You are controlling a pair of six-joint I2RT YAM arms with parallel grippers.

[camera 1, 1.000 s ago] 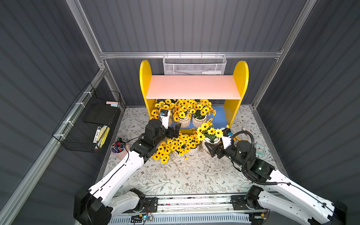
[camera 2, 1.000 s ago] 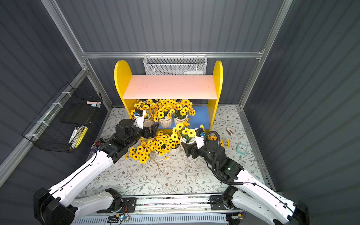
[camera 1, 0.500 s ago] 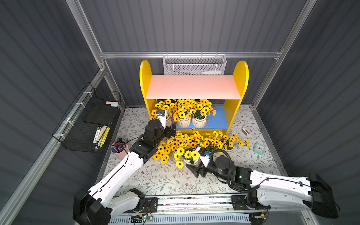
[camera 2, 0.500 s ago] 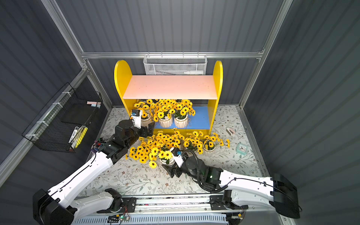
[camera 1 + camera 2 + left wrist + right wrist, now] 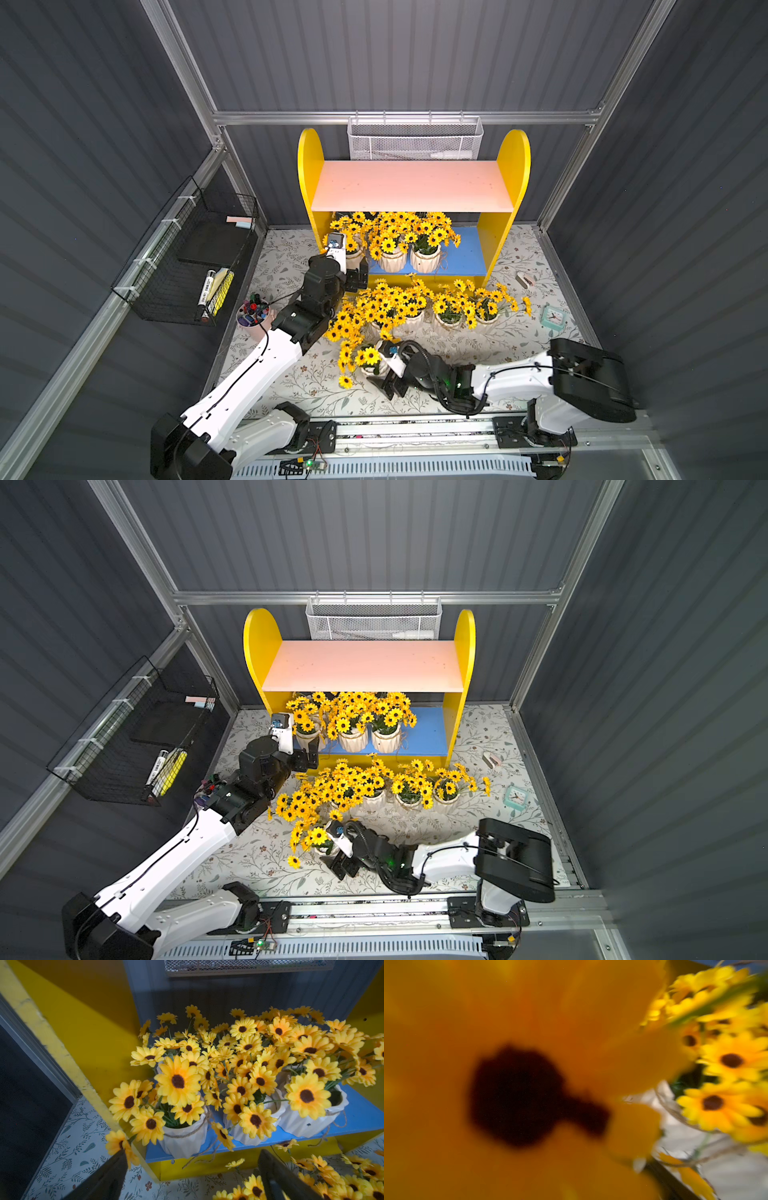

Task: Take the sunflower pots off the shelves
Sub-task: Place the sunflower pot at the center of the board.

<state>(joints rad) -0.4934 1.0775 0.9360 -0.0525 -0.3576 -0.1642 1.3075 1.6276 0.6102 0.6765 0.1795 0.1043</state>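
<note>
Hovering my left claw [image 5: 192, 1156], jaws apart, before the sunflower pot [image 5: 182, 1142] beside the side panel [image 5: 83, 1032] of the shelves [image 5: 357, 1120], I judge it light, brittle: grip below the twine [image 5: 187, 1135].

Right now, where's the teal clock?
In both top views the teal clock sits on the floral mat at the right, just beyond the rightmost sunflower pot in the row before the shelves.

Both top views are sharp and evenly lit from above; the pink board [image 5: 411, 185] glows brightest at frame centre, the walls [image 5: 83, 124] are dim. The left wrist view is shadowy. A blurred flower [image 5: 517, 1093] covers most of the right wrist view.
</note>
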